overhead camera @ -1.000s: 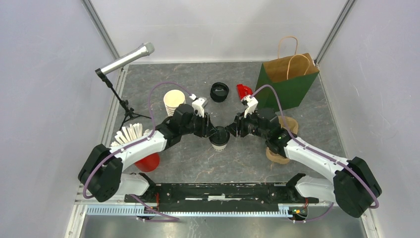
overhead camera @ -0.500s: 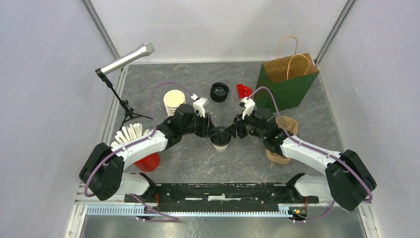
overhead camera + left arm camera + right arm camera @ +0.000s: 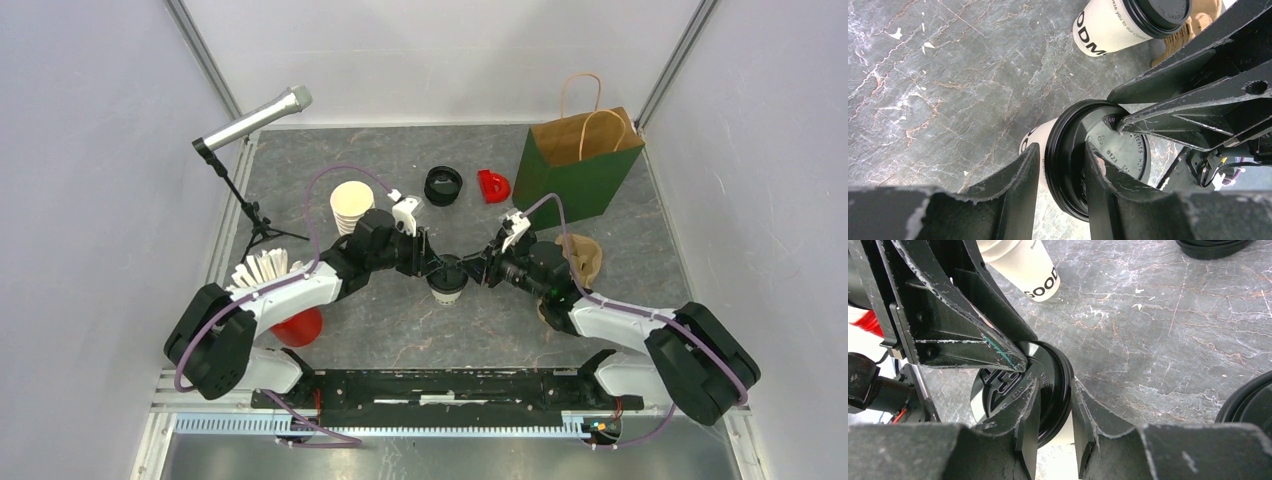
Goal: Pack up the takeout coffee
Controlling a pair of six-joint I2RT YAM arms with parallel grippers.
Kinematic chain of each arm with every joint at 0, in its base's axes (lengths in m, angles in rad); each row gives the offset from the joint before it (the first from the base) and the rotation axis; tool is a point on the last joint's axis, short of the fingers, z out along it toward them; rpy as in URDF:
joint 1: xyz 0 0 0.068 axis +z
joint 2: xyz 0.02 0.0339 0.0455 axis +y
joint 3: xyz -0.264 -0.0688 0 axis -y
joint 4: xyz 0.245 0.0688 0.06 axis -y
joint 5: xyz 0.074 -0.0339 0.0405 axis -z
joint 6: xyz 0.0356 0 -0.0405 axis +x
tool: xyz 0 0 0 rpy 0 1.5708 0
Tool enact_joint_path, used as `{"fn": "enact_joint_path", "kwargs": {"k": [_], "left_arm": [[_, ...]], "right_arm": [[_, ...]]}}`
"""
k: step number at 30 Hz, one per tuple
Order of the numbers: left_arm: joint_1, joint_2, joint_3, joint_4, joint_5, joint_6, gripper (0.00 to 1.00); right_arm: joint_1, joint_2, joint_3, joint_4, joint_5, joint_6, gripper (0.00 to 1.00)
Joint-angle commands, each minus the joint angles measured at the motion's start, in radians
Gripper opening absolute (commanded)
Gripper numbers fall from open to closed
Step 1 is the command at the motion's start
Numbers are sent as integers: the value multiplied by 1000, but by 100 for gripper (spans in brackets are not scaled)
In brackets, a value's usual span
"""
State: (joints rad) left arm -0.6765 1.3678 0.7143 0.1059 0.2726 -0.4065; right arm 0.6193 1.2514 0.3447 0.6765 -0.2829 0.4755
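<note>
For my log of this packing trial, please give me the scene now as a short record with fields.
cup: upright between both arms, black lid on
left gripper: shut on the lid rim
right gripper: astride the opposite rim; grip unclear
second cup: lidded, standing apart from the first
bag: standing at the far right, not yet reached
</note>
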Motion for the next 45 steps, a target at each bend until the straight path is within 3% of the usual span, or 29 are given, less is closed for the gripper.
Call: {"fn": "enact_joint_path", "kwargs": {"k": [1, 8, 16, 22, 32, 45], "left_arm": [[-3, 65, -68, -193, -98, 32, 43], [-3, 73, -59, -177, -60, 12, 44], [-3, -5, -31, -120, 69, -95, 44], [-3, -40, 18, -73, 143, -153, 55], [-3, -66, 172, -189, 117, -81, 66], [-3, -94, 90, -212, 88, -62, 50]], "right_arm": [[-1, 80, -115, -206, 34, -24, 32], [-2, 73, -88, -218, -1, -44, 32], [-8, -44, 209, -463, 28, -116, 39], [-13, -57, 336, -573, 48, -161, 46], [-12, -159, 322, -638, -10, -169, 47], [66, -176, 200, -477, -134, -72, 39]]}}
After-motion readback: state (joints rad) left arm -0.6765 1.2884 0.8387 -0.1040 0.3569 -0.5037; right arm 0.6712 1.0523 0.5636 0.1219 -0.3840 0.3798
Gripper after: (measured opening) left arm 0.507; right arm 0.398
